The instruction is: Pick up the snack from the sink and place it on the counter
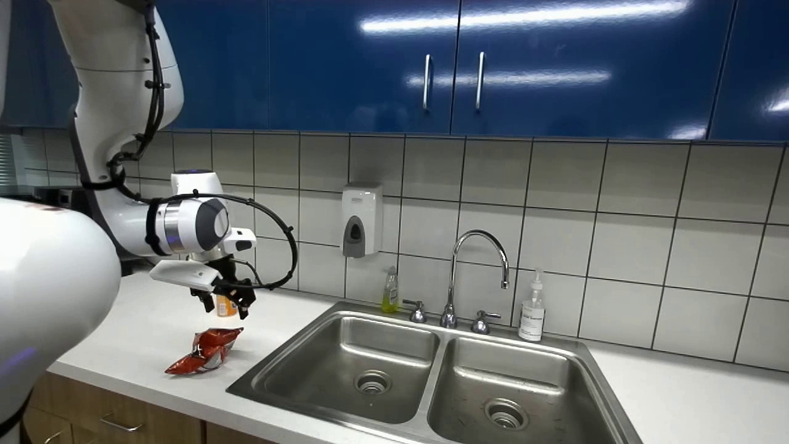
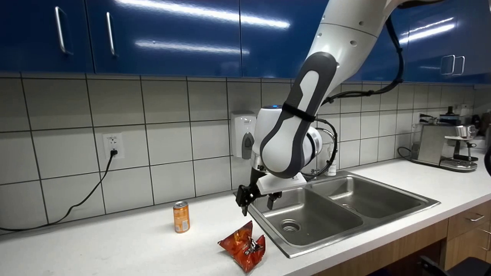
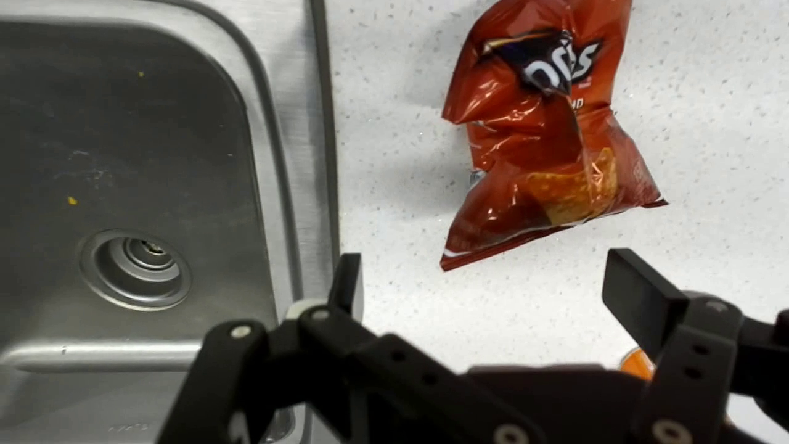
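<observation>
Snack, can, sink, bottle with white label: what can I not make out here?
Wrist view: the snack is cut off by the top edge; folds hide some lettering.
Wrist view: the tool hides most of the can.
In an exterior view: the sink runs past the bottom edge.
In an exterior view: the bottle has print too small to read.

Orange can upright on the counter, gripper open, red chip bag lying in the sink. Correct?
Not the bag: the wrist view shows the red chip bag lying on the counter beside the sink, not in it. The orange can is upright and the gripper open, as you say.
</observation>
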{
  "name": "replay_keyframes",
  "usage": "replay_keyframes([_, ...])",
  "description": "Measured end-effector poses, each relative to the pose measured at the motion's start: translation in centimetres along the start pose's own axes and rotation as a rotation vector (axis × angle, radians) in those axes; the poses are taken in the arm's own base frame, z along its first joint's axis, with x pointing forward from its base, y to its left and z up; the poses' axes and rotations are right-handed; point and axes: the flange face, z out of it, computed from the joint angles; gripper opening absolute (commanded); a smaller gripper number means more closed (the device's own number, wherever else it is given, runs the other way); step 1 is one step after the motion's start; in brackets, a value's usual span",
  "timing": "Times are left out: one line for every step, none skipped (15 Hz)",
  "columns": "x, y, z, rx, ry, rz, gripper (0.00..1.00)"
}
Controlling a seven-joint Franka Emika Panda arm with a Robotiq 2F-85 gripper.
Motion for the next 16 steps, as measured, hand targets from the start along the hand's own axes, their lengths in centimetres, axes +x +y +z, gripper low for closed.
replay_keyframes([-0.2, 0.8, -0.7, 0.002, -0.005, -0.013, 1.00])
replay_keyframes([-0.5, 1.5, -1.3, 0.003, -0.018, -0.036, 1.00])
replay_keyframes([-0.9, 2.2, -1.9, 0.003, -0.031, -0.060, 1.00])
replay_keyframes([-1.2, 3.0, -2.5, 0.003, -0.039, -0.078, 1.00])
replay_keyframes([-1.5, 3.8, -3.1, 0.002, -0.039, -0.083, 1.00])
replay_keyframes([-1.7, 4.8, -3.7, -0.001, -0.035, -0.074, 1.00])
replay_keyframes([-2.0, 5.8, -4.1, -0.005, -0.031, -0.057, 1.00])
replay_keyframes([-2.4, 6.7, -4.6, -0.009, -0.028, -0.040, 1.00])
replay_keyframes([-2.8, 7.6, -4.9, -0.013, -0.028, -0.027, 1.00])
replay_keyframes([-3.3, 8.5, -5.3, -0.017, -0.028, -0.015, 1.00])
replay_keyframes([-3.8, 9.2, -5.5, -0.020, -0.030, -0.007, 1.00])
replay_keyframes([-4.4, 9.8, -5.8, -0.022, -0.032, -0.001, 1.00])
replay_keyframes([-4.9, 10.3, -6.0, -0.021, -0.035, 0.006, 1.00])
replay_keyframes([-5.4, 10.7, -6.2, -0.020, -0.037, 0.009, 1.00])
replay_keyframes([-5.7, 10.9, -6.3, -0.020, -0.036, 0.009, 1.00])
replay_keyframes([-5.8, 10.9, -6.5, -0.019, -0.035, 0.010, 1.00])
